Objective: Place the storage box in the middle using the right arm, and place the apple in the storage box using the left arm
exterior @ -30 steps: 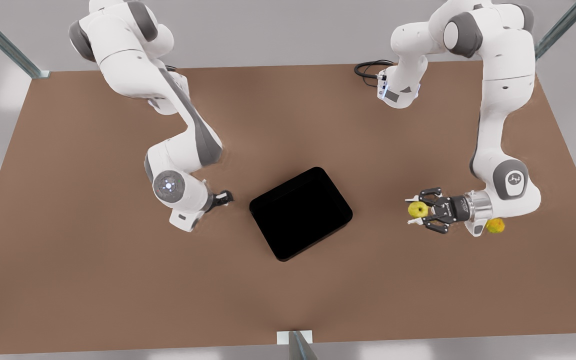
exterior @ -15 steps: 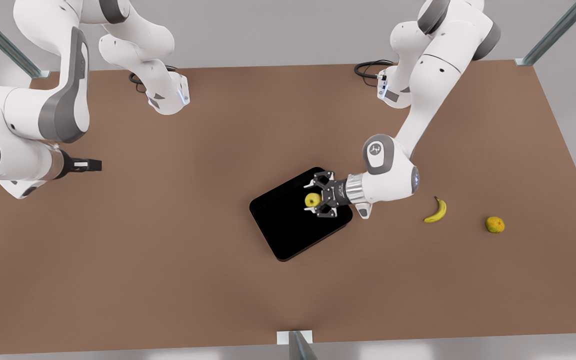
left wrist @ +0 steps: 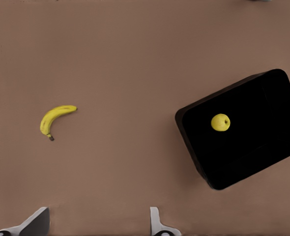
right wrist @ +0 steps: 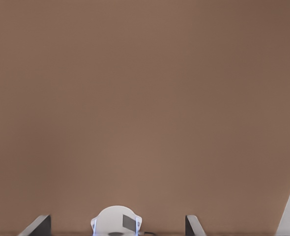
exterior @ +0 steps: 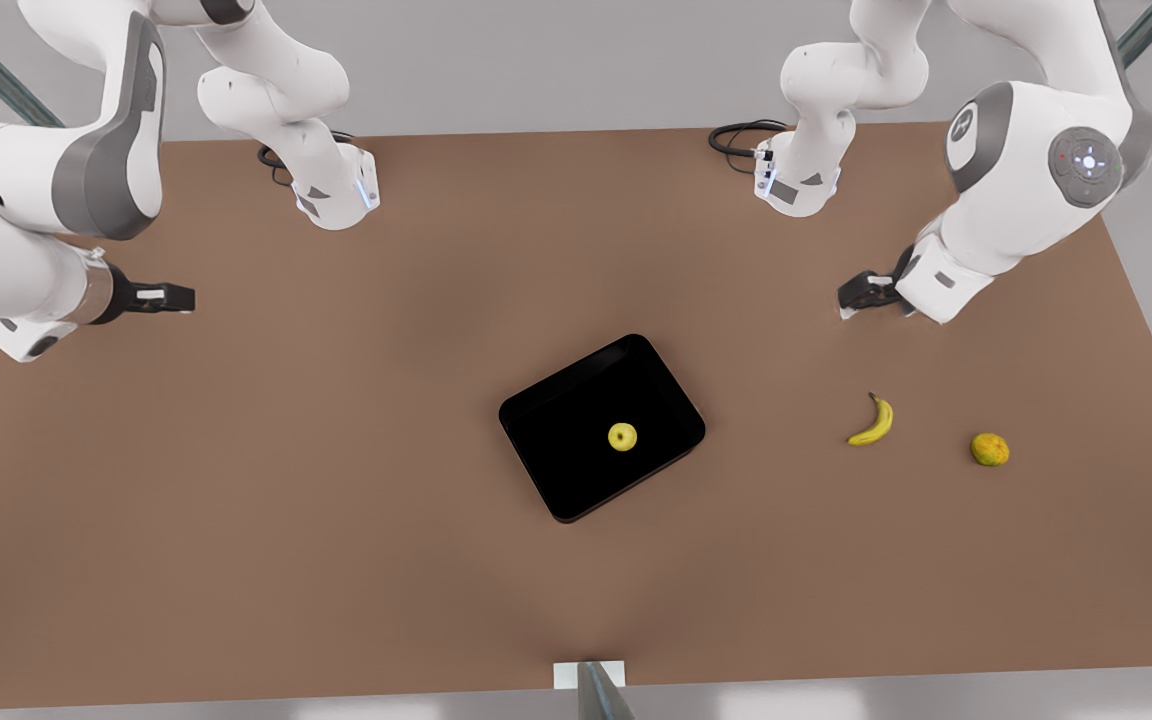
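While the apple [exterior: 622, 436] lies inside the storage box [exterior: 556, 470] mid-table, left gripper [exterior: 861, 293] and right gripper [exterior: 171, 297] hover apart, both spread wide and empty.

From my console: the box [exterior: 576, 455] sits mid-table [exterior: 236, 480], apple [exterior: 622, 436] inside, open from above. Banana [exterior: 873, 420] and orange fruit [exterior: 989, 449] lie toward the front view's right edge. Both grippers [exterior: 164, 297] [exterior: 861, 293] hang near the side edges, fingers spread.

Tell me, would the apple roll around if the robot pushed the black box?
Probably yes. The apple is round and lies loose in the storage box, whose floor looks flat. The low walls would likely stop it rolling out.
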Tool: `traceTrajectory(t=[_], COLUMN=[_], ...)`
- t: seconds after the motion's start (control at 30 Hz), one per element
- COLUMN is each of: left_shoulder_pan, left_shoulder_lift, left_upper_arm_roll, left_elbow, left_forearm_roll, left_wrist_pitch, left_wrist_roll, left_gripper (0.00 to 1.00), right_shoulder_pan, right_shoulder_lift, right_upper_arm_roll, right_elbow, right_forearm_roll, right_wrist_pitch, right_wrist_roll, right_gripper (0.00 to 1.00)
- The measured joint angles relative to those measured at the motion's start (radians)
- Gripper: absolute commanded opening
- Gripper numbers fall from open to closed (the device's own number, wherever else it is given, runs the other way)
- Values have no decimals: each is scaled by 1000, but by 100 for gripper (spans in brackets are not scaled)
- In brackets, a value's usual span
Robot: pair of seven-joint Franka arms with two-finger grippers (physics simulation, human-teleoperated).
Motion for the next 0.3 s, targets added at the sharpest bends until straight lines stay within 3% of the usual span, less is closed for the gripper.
traceTrajectory(t=[0.03,0.1,0.3], left_shoulder_pan=[2,-15,-47], left_shoulder_lift=[15,171,175], left_upper_arm_roll=[22,29,28], left_elbow=[4,171,165], left_forearm_roll=[25,58,96], left_wrist_pitch=[-6,-33,-31], left_wrist_roll=[58,64,137], left_gripper=[100,100,100], right_shoulder_pan=[0,0,0], right_shoulder_lift=[0,1,5], right_upper_arm_roll=[0,0,0], right_elbow=[-1,-5,-17], right_forearm_roll=[0,0,0], right_wrist_pitch=[-2,-2,-2], right_wrist_roll=[0,-3,-2], right_gripper=[100,100,100])
